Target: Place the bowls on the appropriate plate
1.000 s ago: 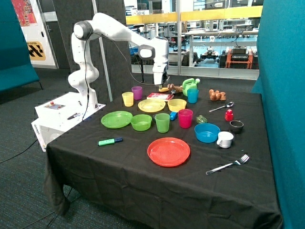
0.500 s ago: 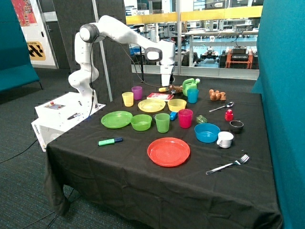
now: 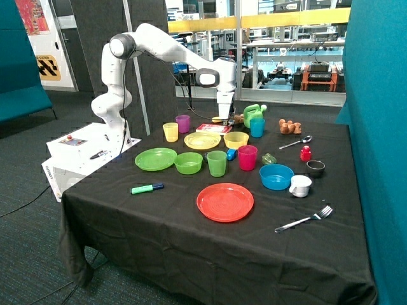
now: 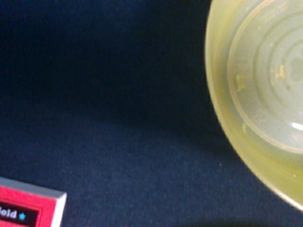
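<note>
Bowls are both off their plates: the yellow bowl (image 3: 236,139) sits on the black cloth just beside the yellow plate (image 3: 202,140), on the side toward the pink cup (image 3: 247,157), and the lime green bowl (image 3: 188,162) sits just beside the green plate (image 3: 156,159), with the green cup (image 3: 217,163) on its other side. So neither of the 2 placements looks done. The gripper (image 3: 224,117) hangs above the back of the table, over the red box (image 3: 213,128) and behind the yellow bowl; whether its fingers are spread or pressed together cannot be told from either view. The wrist view looks down on bare cloth with the yellow bowl's rim (image 4: 222,118) at one edge and a corner of the red box (image 4: 33,208) at another, which suggests the bowl lies a little off the gripper's line, away from the box. My judgement is that the yellow bowl is the nearer target: the gripper must shift toward the front of the table and come down on the rim. Being round, the bowl offers no preferred grasp axis. Room is tight: the pink cup, a small blue thing (image 3: 231,154) and the blue cup (image 3: 257,127) stand close around it, while the short path to the yellow plate looks open.
</note>
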Tool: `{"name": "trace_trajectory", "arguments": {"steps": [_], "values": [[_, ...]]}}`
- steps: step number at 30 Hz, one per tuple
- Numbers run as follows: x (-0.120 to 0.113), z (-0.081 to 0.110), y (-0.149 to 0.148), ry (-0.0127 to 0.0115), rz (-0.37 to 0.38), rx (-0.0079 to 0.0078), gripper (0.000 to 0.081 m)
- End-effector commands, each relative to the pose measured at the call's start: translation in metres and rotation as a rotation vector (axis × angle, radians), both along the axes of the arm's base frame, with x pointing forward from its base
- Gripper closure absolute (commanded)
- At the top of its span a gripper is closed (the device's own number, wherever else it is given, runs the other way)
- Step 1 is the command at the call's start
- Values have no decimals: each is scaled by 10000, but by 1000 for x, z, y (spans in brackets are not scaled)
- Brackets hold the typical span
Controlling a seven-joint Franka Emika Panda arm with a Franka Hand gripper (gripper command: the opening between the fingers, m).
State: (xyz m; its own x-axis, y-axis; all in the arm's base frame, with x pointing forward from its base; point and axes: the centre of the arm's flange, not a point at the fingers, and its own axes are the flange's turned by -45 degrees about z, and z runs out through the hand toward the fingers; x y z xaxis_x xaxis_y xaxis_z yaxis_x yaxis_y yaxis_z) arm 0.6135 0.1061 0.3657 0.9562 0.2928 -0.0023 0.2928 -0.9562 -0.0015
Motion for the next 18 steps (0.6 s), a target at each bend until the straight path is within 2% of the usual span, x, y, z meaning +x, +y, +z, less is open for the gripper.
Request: {"name": "trace_trajectory", "arguments": {"steps": [1, 7, 18], "values": [[3, -14, 3, -27, 37, -7, 368], [10, -17, 5, -27, 129, -7, 363], [29, -25, 16, -27, 361, -7, 400]]}}
